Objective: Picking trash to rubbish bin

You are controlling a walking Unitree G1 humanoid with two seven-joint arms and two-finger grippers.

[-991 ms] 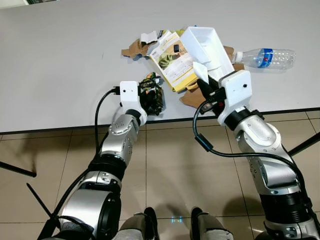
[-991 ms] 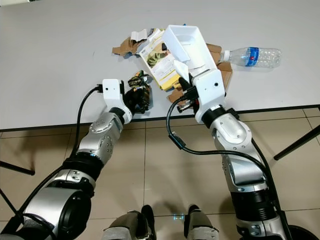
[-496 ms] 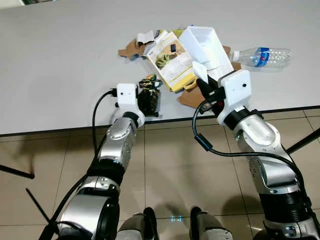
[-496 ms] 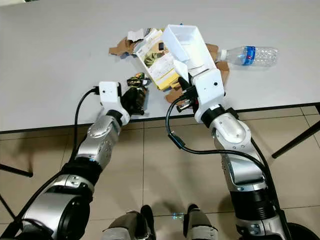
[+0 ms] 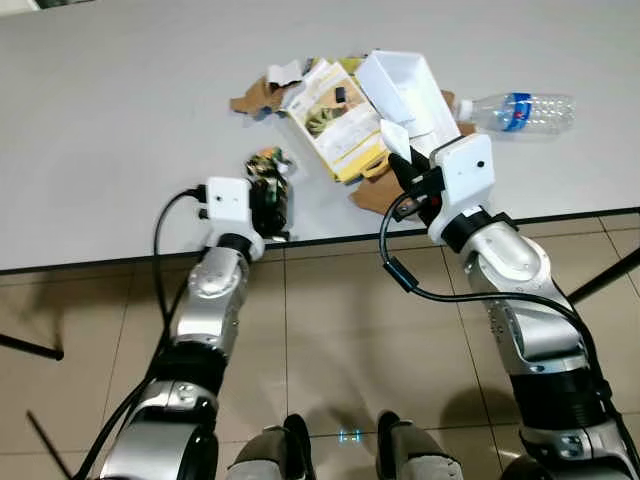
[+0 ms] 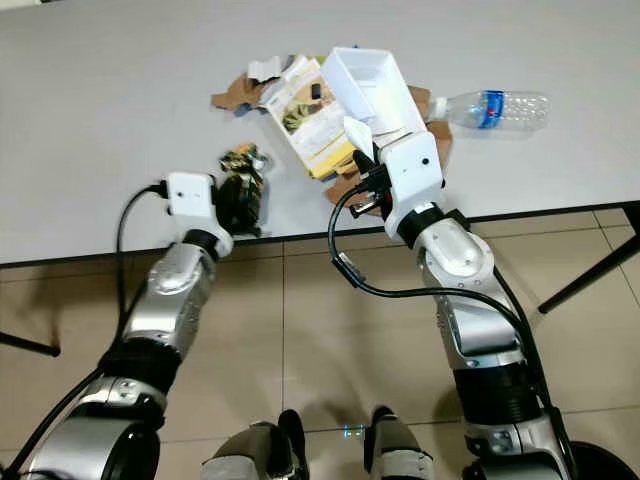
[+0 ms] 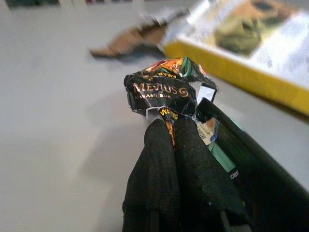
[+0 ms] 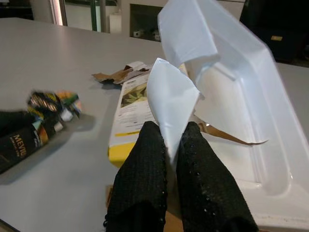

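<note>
Worktop (image 5: 120,120): grey, trash heaped by its near edge.
Left gripper (image 7: 176,126): fingers pinched on a crumpled dark wrapper (image 7: 166,87), just left of the yellow carton (image 5: 335,120).
Right gripper (image 8: 173,140): fingers clamped on a torn flap of the white tray (image 8: 227,92), which tilts over the carton's right side.
Bottle (image 5: 520,110): lying right of the tray, untouched.
Cardboard scraps (image 5: 255,98): around the carton.
Handling note: lift both catches straight up and clear of the carton before turning away; the thin flap may tear, so raise the tray slowly and keep both grips firm.
</note>
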